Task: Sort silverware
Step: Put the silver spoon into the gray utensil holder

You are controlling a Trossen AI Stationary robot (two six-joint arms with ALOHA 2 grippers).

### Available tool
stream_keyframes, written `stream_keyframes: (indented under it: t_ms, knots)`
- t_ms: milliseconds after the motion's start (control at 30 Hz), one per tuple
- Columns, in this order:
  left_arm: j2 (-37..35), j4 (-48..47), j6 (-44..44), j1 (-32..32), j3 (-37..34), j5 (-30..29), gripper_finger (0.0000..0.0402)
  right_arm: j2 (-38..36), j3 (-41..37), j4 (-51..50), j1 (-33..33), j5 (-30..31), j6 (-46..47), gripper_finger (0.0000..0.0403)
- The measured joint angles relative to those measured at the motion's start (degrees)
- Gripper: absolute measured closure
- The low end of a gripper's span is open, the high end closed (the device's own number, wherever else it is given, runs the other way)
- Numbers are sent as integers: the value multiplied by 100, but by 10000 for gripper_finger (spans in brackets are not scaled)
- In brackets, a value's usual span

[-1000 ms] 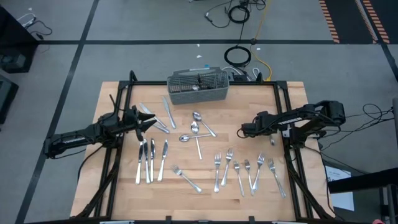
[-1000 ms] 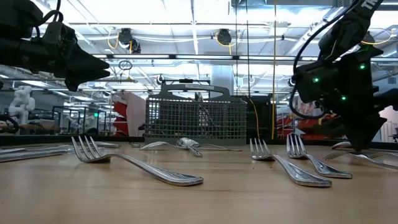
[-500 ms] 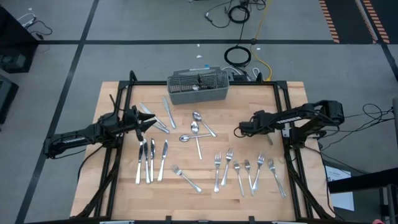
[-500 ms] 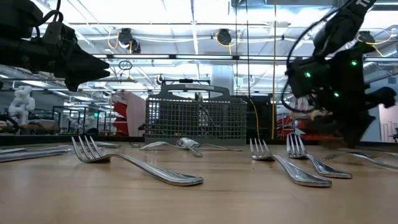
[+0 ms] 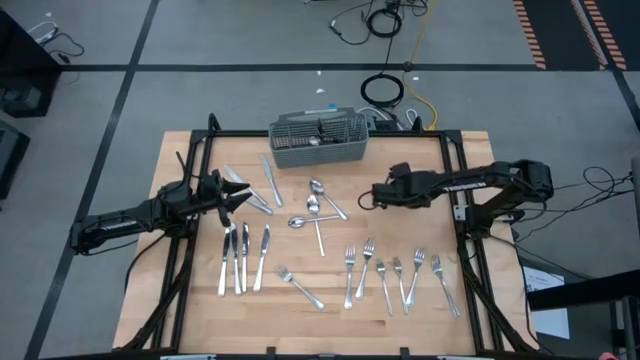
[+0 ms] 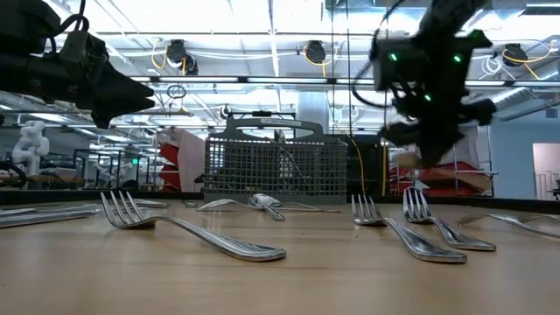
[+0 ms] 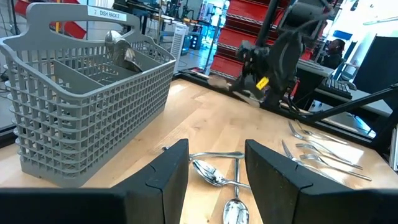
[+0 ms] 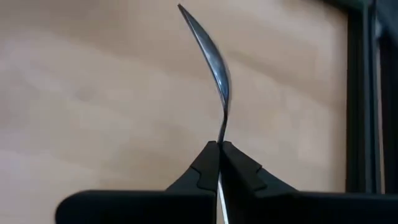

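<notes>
Two dark, near-black jointed arms. The left arm (image 5: 130,218) is slender, built of matte black segments. The right arm (image 5: 480,182) is alike, with a bulkier rounded joint housing at its outer end and a small pale patch along its forearm. The right wrist block (image 6: 429,79) carries small green indicator lights and looping black cables. The fingers (image 7: 168,180) are flat, black, angular plates with bevelled edges.
</notes>
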Motion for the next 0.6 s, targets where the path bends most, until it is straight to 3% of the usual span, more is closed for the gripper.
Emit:
stream_keyframes:
  t_ms: [167,333,600]
  knots:
    - [0,2,0,0,0,0,237,-4,768,606,2,746,-839,403]
    - [0,2,11,-1,0,0,237,-11,1371,2379,-15,1335,-2601,403]
    - [0,1,13,1,0,-1,237,67,1430,5640,-391,914,-5211,403]
